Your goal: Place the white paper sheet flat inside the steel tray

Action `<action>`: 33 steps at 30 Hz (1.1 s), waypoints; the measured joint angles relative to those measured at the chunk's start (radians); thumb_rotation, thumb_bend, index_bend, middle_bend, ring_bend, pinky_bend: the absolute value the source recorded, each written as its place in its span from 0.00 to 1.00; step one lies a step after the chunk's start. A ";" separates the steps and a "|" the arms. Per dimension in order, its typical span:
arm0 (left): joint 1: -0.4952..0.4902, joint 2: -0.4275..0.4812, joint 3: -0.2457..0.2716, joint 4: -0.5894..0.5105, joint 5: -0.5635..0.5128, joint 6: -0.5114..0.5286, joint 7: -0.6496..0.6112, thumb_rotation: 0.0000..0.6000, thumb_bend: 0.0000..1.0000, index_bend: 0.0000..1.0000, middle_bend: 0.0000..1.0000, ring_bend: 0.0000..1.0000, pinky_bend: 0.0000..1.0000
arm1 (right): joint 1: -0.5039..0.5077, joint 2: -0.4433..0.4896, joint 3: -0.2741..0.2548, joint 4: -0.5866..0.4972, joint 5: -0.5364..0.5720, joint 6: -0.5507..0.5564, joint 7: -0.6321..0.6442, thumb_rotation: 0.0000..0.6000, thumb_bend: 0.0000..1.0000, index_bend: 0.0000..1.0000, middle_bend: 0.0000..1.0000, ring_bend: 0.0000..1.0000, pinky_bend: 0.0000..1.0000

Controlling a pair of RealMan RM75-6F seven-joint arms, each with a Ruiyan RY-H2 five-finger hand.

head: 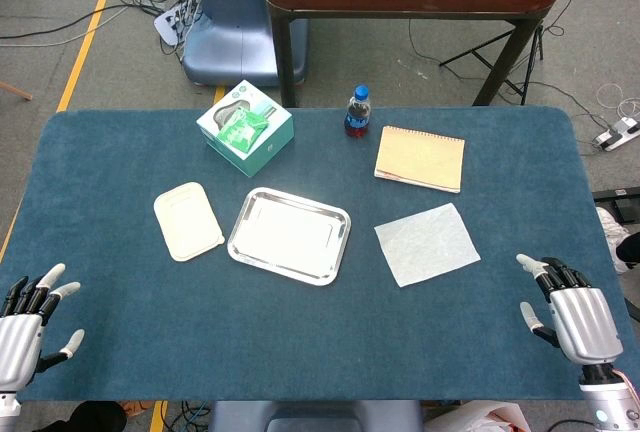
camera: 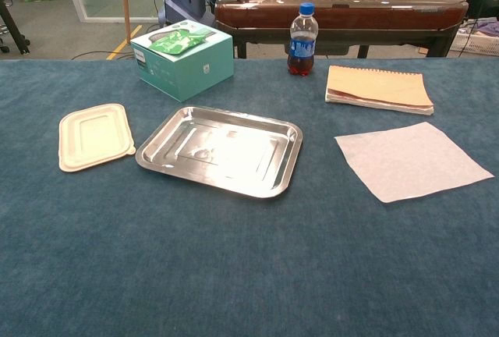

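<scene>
The white paper sheet (head: pixel 428 243) (camera: pixel 412 160) lies flat on the blue table cloth, right of the steel tray (head: pixel 289 235) (camera: pixel 221 150), which holds nothing. My right hand (head: pixel 568 311) hovers near the table's front right corner, fingers apart and holding nothing, a little below and right of the sheet. My left hand (head: pixel 28 319) hovers at the front left corner, fingers spread, nothing in it. Neither hand shows in the chest view.
A cream plastic lid (head: pixel 187 219) (camera: pixel 93 136) lies left of the tray. Behind it stands a teal box (head: pixel 245 127) (camera: pixel 183 58). A small dark-drink bottle (head: pixel 358 112) (camera: pixel 302 39) and a spiral notebook (head: pixel 420 158) (camera: pixel 378 89) sit at the back right.
</scene>
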 measured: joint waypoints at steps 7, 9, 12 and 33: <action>0.006 0.000 0.001 -0.002 0.000 0.008 0.002 1.00 0.24 0.25 0.09 0.10 0.00 | 0.024 0.003 0.006 -0.006 -0.006 -0.030 -0.018 1.00 0.39 0.21 0.30 0.18 0.33; 0.008 0.000 0.002 -0.002 0.001 0.010 0.003 1.00 0.24 0.25 0.09 0.10 0.00 | 0.035 0.003 0.009 -0.008 -0.006 -0.045 -0.026 1.00 0.39 0.21 0.30 0.18 0.33; 0.011 0.000 0.003 -0.003 0.001 0.012 0.004 1.00 0.24 0.25 0.09 0.10 0.00 | 0.052 0.001 0.014 -0.014 -0.001 -0.069 -0.048 1.00 0.38 0.21 0.30 0.18 0.33; 0.034 0.005 0.002 0.005 -0.021 0.028 -0.001 1.00 0.24 0.25 0.09 0.10 0.00 | 0.297 -0.227 0.072 0.100 0.140 -0.408 -0.238 1.00 0.28 0.26 0.30 0.18 0.33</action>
